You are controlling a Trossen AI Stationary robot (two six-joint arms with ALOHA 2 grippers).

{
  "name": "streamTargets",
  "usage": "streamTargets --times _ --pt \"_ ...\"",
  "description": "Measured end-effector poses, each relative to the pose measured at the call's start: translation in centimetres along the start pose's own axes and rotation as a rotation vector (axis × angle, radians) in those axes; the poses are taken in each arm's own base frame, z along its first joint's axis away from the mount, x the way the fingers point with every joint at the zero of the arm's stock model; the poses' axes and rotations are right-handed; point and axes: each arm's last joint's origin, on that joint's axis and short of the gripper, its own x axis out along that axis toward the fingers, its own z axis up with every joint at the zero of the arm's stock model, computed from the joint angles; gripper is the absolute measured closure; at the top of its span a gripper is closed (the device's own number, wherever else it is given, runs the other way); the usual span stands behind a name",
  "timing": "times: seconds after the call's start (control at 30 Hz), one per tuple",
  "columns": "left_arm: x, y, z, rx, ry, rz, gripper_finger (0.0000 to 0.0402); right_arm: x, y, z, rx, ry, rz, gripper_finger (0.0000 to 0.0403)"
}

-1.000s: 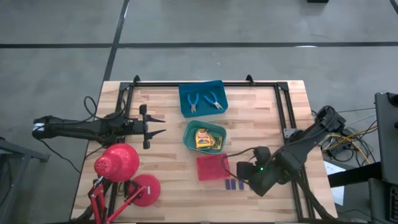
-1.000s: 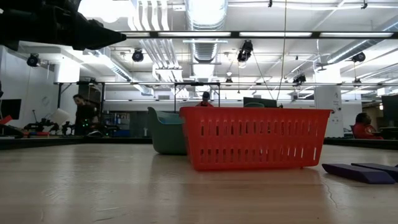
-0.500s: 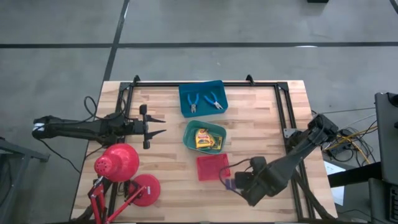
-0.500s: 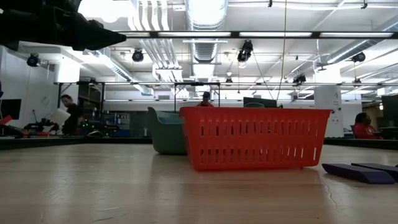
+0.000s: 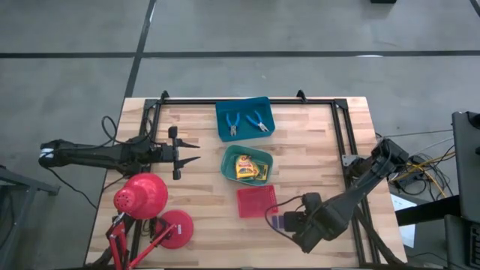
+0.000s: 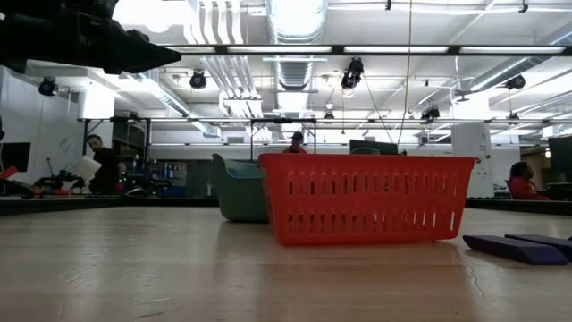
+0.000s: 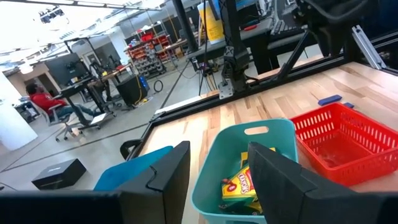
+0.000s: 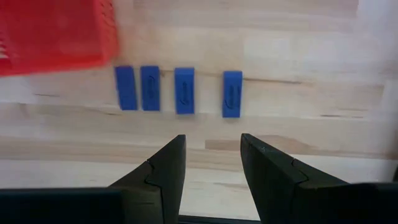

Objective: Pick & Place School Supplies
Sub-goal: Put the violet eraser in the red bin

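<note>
My right gripper (image 8: 210, 163) hangs over four blue blocks, empty.

The fingers are spread and grasp nothing. The blocks (image 8: 178, 90) lie in a row on the table (image 5: 315, 142), flat, just beside the red tray (image 5: 256, 201). The pliers (image 5: 244, 122) are in the blue tray (image 5: 222, 114), and the yellow boxes (image 5: 252, 169) are in the green tray (image 5: 227, 166). My left gripper (image 5: 189, 150) waits beside the lamp (image 5: 142, 195), fingers also apart and empty.
</note>
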Motion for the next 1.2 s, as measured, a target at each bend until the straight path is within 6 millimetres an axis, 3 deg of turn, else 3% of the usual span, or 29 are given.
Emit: streamTargets --times 0.27,0.77,1.2 --pt "0.0 0.0 0.0 0.0 0.0 0.0 0.0234 3.3 -0.7 -1.0 -0.014 0.058 0.023 0.0255" --pt "0.0 0.0 0.0 0.0 0.0 0.0 0.0234 9.2 -2.4 -0.4 -0.014 0.107 0.021 0.0255" --pt "0.0 0.0 0.0 0.0 0.0 0.0 0.0234 10.4 -2.6 0.6 0.01 0.098 -0.003 0.0255"
